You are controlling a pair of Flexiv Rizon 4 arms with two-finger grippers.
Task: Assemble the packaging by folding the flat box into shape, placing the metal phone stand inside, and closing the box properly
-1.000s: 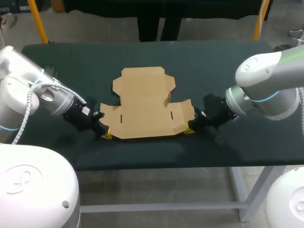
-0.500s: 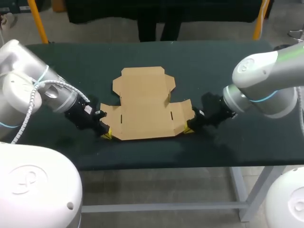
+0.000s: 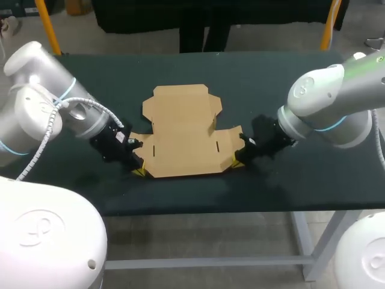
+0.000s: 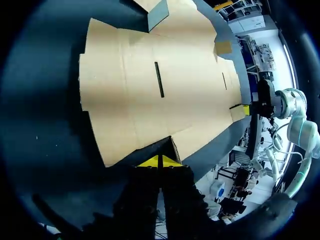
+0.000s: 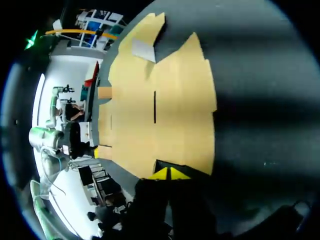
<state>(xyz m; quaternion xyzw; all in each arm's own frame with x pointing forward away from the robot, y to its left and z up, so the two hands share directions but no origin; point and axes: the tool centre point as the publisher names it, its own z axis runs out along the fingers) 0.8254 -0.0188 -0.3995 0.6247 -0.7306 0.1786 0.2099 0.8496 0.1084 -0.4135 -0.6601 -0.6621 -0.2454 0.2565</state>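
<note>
The dark table carries one thing that we can see: the flat box. It is an unfolded cardboard blank lying mid-table, with its wide part toward the near edge and its narrower panel pointing to the far edge. Our left gripper sits at the blank's near left corner and our right gripper at its near right corner, both low over the table. In both wrist views the yellow tips are pressed together with nothing between them, and they meet the cardboard's edge. Whether they have slipped under it we cannot tell. The metal phone stand shows in none of our views.

We judge that the task is at its first step, the folding, with the blank nearly flat. The next move, as we read it, calls for both closed tips to get beneath the side flaps. They would then lift the flaps evenly along the creases, without pushing the light sheet across the table.
</note>
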